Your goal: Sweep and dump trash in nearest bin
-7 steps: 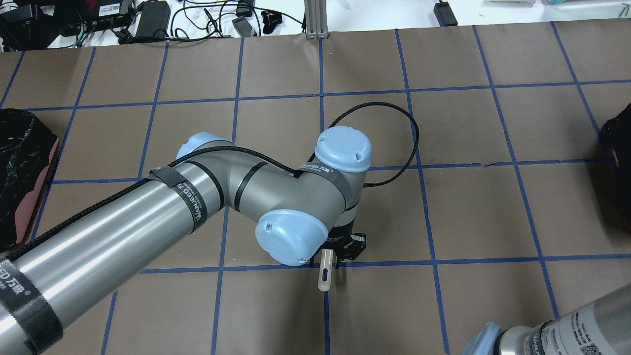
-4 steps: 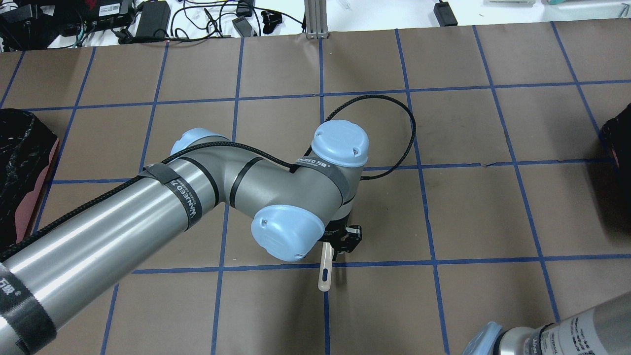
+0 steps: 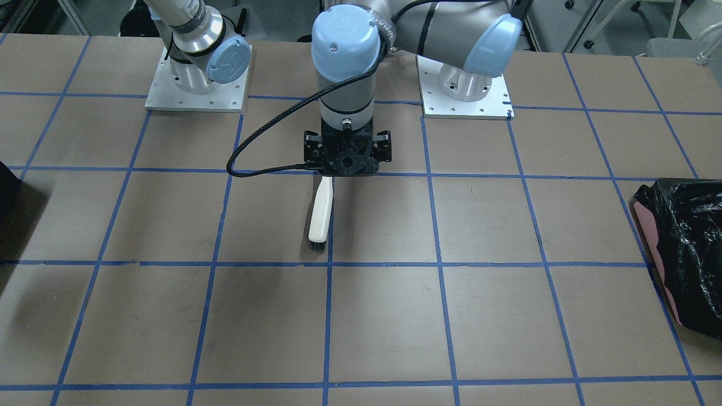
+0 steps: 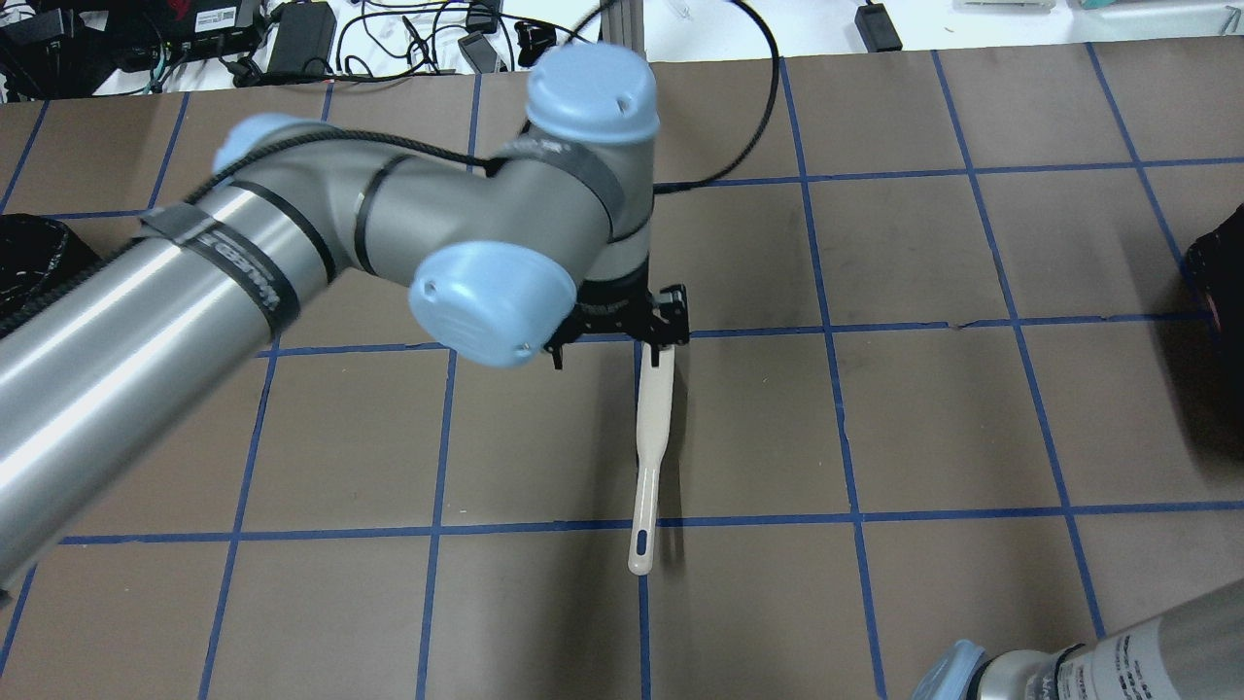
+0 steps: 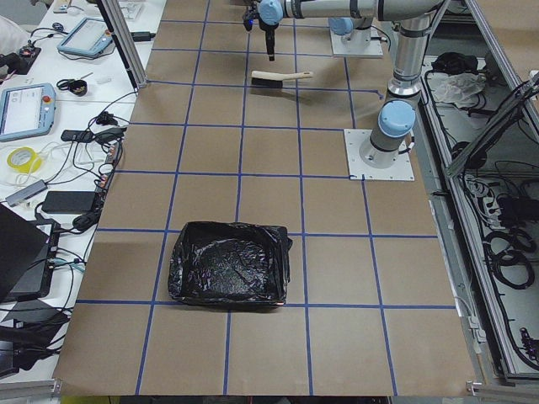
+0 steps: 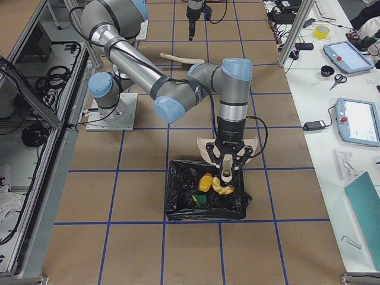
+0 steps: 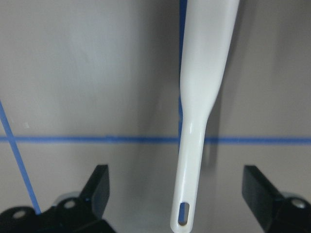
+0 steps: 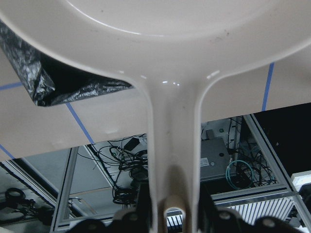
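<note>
Brown-papered table (image 3: 507,316) gridded in blue tape. Black crinkled bin (image 6: 178,211) is set at its right-end edge. Cream plastic dustpan (image 8: 194,19) is clamped by right gripper (image 6: 226,168) above bin. White-handled black-bristled brush (image 4: 649,457) is laid flat midway between end edges, untouched beneath spread fingers (image 7: 99,187) of left gripper (image 3: 348,163). Yellow and green trash pieces (image 6: 205,182) are seen inside bin.

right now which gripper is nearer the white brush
Left. The left gripper hangs open above the brush; the right gripper holds a dustpan over the bin, far away.
</note>
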You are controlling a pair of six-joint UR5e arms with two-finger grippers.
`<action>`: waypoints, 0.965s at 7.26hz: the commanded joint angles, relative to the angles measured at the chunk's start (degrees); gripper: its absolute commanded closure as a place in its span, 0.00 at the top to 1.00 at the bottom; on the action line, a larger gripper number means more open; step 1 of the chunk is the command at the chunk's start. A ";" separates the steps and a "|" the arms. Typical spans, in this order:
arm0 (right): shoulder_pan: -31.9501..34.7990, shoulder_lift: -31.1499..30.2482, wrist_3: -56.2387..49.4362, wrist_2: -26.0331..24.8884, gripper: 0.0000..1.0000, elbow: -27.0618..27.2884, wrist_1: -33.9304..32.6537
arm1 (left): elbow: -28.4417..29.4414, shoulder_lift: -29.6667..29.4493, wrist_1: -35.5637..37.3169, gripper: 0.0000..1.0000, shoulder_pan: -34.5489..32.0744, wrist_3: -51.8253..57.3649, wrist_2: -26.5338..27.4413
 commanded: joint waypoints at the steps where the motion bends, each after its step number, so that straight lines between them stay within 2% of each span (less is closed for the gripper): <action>1: 3.29 -0.07 10.60 -0.45 0.00 2.15 5.22 | 7.09 2.37 -4.87 1.00 8.93 11.12 4.43; 3: 4.34 -0.16 22.38 0.25 0.00 5.48 11.02 | 7.64 6.14 -5.16 1.00 13.79 11.60 4.61; 5: 9.24 -0.07 37.63 0.26 0.00 5.85 18.82 | 5.37 9.40 -5.33 1.00 17.66 12.47 2.87; 7: 14.70 1.15 49.97 3.23 0.00 5.94 22.01 | 2.38 11.60 -4.81 1.00 19.77 15.71 1.63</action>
